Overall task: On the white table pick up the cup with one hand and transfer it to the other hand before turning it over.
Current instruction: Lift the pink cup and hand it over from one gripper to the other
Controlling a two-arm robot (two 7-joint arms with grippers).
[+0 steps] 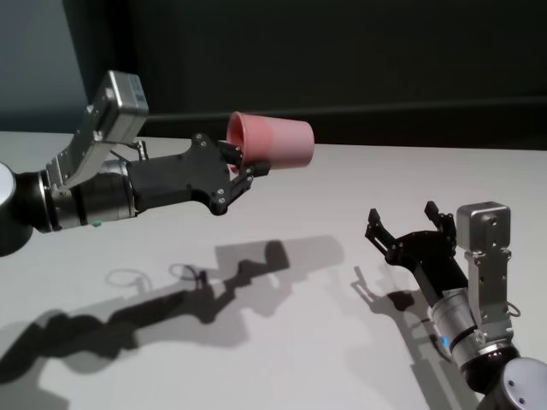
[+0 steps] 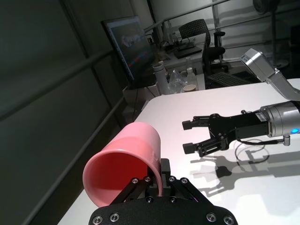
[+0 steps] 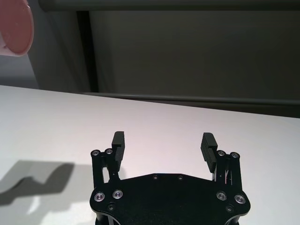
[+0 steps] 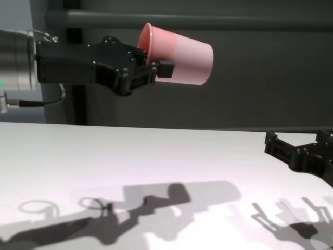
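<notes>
The pink cup [image 1: 273, 141] hangs in the air above the white table [image 1: 282, 350], lying on its side with its base pointing right. My left gripper [image 1: 252, 166] is shut on the cup's rim, one finger inside the mouth and one outside, as the left wrist view shows on the cup [image 2: 126, 159]. My right gripper [image 1: 402, 213] stands open and empty low over the table at the right, below and to the right of the cup, apart from it. In the right wrist view its fingers [image 3: 118, 140] are spread wide, and the cup [image 3: 16, 28] shows at the corner.
A dark wall runs behind the table's far edge [image 1: 410, 149]. The arms cast shadows [image 1: 214, 290] on the tabletop. Past the table, the left wrist view shows a monitor [image 2: 124, 44], office chairs and bottles.
</notes>
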